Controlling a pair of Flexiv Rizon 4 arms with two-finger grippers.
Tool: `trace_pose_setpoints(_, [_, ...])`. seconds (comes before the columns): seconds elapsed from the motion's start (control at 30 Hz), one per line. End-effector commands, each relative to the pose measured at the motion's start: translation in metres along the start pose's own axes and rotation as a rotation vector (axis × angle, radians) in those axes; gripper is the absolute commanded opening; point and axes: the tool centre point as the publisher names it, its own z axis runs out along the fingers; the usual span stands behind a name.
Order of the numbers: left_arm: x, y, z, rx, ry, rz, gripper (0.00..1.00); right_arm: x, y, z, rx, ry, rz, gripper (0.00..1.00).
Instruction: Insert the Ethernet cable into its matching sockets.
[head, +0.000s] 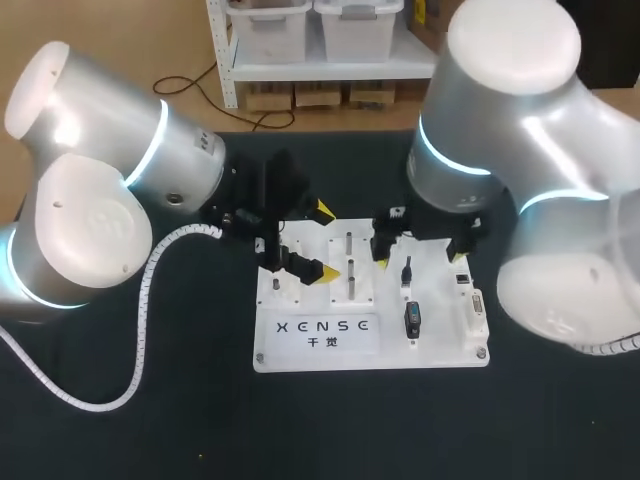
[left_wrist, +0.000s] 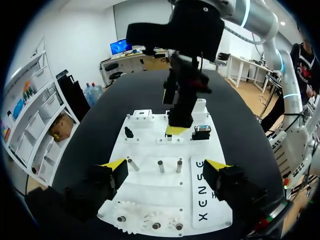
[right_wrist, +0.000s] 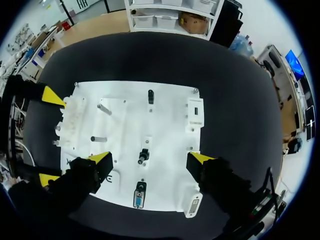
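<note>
A white socket board lies mid-table. A small black plug stands on its right half, with a black-and-blue connector nearer the front. A loose black cable shows on the floor in the head view. My right gripper hovers open above that half. In the right wrist view its fingers straddle the black plug from above without touching it. A white socket block sits ahead of the right gripper. My left gripper hangs open and empty over the board's left half. In the left wrist view the left gripper is above three metal pegs.
White gears sit on the board edge under the left gripper. A grey multi-pin socket is at the board's right edge. The right arm's finger hangs close ahead of the left gripper. Black tabletop surrounds the board.
</note>
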Motion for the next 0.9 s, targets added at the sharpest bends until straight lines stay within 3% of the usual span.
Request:
trace_pose_setpoints(0.03, [-0.001, 0.001, 0.001, 0.001, 0.006, -0.001, 1.00, 0.000, 0.005, 0.014, -0.008, 0.014, -0.005, 1.00])
trace_pose_setpoints(0.57, [-0.001, 0.001, 0.001, 0.001, 0.006, -0.001, 1.00, 0.005, 0.007, 0.033, -0.015, 0.064, -0.026, 0.99])
trace_pose_setpoints(0.6, [-0.001, 0.001, 0.001, 0.001, 0.006, -0.001, 1.00, 0.004, 0.007, 0.034, -0.013, 0.067, -0.031, 0.89])
trace_pose_setpoints(0.7, [-0.001, 0.001, 0.001, 0.001, 0.006, -0.001, 1.00, 0.004, 0.008, 0.035, -0.010, 0.071, -0.037, 0.86])
trace_pose_setpoints(0.73, [-0.001, 0.001, 0.001, 0.001, 0.006, -0.001, 1.00, 0.004, 0.008, 0.035, -0.010, 0.071, -0.039, 0.79])
trace_pose_setpoints(0.77, [-0.001, 0.001, 0.001, 0.001, 0.006, -0.001, 1.00, 0.003, 0.008, 0.035, -0.009, 0.072, -0.041, 0.53])
trace_pose_setpoints(0.8, [-0.001, 0.001, 0.001, 0.001, 0.006, -0.001, 1.00, 0.003, 0.008, 0.035, -0.007, 0.072, -0.043, 0.47])
trace_pose_setpoints(0.9, [-0.001, 0.001, 0.001, 0.001, 0.006, -0.001, 1.00, 0.003, 0.009, 0.035, -0.004, 0.074, -0.047, 0.45])
